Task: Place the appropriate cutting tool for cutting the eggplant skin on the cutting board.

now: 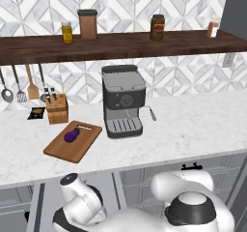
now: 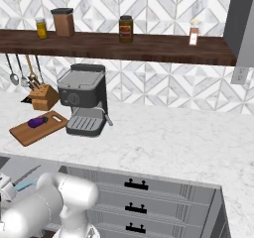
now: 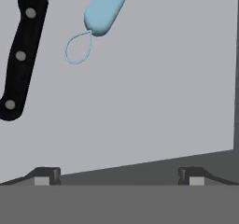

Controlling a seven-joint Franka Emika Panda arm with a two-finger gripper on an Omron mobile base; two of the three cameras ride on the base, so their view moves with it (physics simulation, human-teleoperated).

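A: Looking down into the drawer (image 3: 154, 101), I see the peeler (image 3: 106, 9) lying flat on its grey floor, just beside the knife (image 3: 19, 55), apart from it. The wire loop (image 3: 77, 49) at the peeler's tail points toward the gripper fingers.

B: How will it handle?

A: My guess is light, stiff plastic, smooth and rounded, so a bit slippery. It may skid or roll on the drawer floor if one finger reaches it first. I'd grip across the thick blue handle, well above the loop; the loop looks too thin and springy to pinch. The head runs past the top edge, so I can't judge it.

B: And the pincer (image 3: 119, 175)?

A: Its fingers (image 3: 45, 175) stand wide apart at the bottom of the hand view, with nothing between them and touching nothing. The peeler sits well ahead of them, off to one side of centre.

B: The goal?

A: The board (image 1: 60, 151) lies on the counter (image 1: 193, 124) by the coffee machine (image 1: 123, 100), with the eggplant (image 1: 72, 135) on it near the slot handle. The knife block (image 1: 57, 109) stands just behind. The long edge nearer the robot looks free for the peeler.
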